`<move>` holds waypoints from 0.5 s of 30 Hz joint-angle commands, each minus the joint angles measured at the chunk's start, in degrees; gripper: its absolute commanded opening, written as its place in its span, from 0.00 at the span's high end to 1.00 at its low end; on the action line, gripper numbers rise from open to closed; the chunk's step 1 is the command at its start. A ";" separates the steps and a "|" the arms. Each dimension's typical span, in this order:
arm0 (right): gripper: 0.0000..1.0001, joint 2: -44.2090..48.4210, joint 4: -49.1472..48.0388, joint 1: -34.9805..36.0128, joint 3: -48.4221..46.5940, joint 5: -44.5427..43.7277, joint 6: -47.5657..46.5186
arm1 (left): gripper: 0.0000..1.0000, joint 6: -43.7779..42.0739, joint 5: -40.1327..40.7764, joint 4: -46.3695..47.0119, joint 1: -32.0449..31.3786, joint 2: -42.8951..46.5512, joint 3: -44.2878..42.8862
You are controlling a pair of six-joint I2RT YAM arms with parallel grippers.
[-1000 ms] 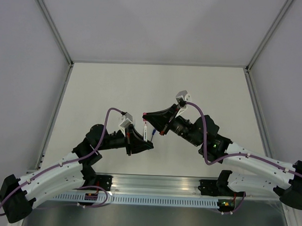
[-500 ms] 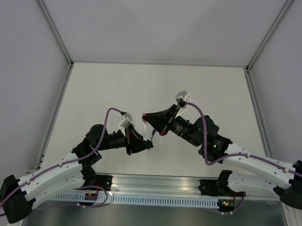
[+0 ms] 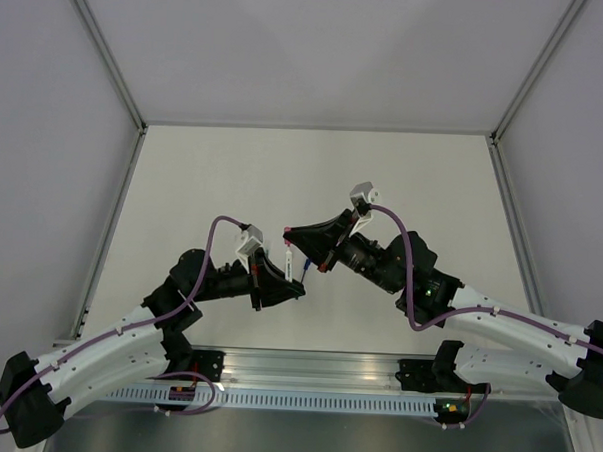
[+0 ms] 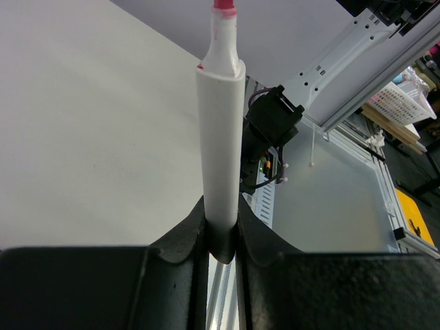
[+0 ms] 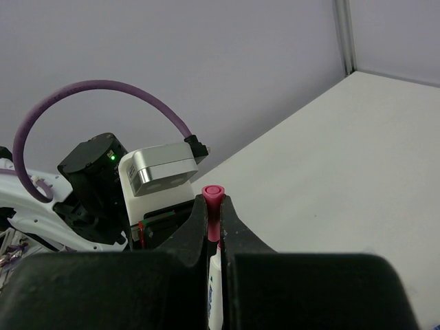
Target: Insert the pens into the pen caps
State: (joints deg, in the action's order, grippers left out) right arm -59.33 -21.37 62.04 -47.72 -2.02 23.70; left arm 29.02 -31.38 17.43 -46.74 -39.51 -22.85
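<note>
My left gripper point(image 4: 221, 237) is shut on the lower end of the white pen point(image 4: 220, 137), which stands straight up from the jaws with its red tip point(image 4: 225, 5) at the top. My right gripper point(image 5: 213, 206) is shut on the red pen cap point(image 5: 212, 199), and the white pen point(image 5: 214, 289) shows just under the cap between the fingers. In the top view the two grippers meet above the table's middle, left gripper point(image 3: 297, 286) and right gripper point(image 3: 291, 234), with the white pen point(image 3: 294, 260) between them. A blue-capped pen is in view on the table by the grippers.
The pale table point(image 3: 233, 183) is walled by grey panels on the left, back and right. An aluminium rail point(image 3: 315, 372) with the arm bases runs along the near edge. The left arm's camera housing point(image 5: 161, 172) sits close behind the cap.
Almost nothing differs. Both grippers keep their hold, and the right gripper has not noticeably moved.
</note>
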 commanded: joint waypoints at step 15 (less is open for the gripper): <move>1.00 -0.88 -1.40 1.33 0.17 -0.35 -0.06 | 0.98 -2.38 4.21 -0.82 -0.10 2.59 -1.94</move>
State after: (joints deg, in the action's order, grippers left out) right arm -60.12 -21.61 62.50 -47.72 -2.35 23.73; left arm 28.51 -30.02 15.70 -46.74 -38.24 -22.85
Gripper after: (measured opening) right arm 0.022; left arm 0.212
